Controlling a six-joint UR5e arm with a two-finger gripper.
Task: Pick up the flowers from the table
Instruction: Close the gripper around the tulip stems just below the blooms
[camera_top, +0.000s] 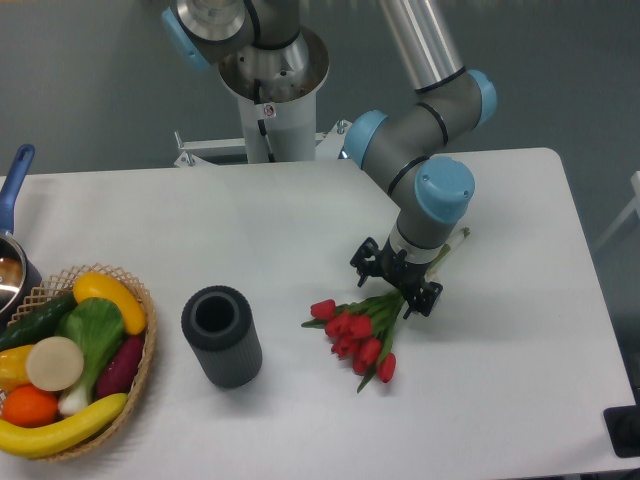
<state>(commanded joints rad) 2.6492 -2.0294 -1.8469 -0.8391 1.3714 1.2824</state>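
Red flowers (360, 335) lie on the white bench (520, 350). Directly above their green stems the tool (394, 282) hovers low, its fingers spread, gripping nothing.

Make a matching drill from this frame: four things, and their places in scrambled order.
Things:
1. flowers
2. gripper
3. dark cylinder
4. wicker basket

Places:
A. left edge of the table, full of fruit and vegetables
B. upright, between the basket and the red buds
C. over the green stems, jaws open
D. lying flat on the table, right of centre

Pairs: 1-D, 2-C, 3-B, 4-A
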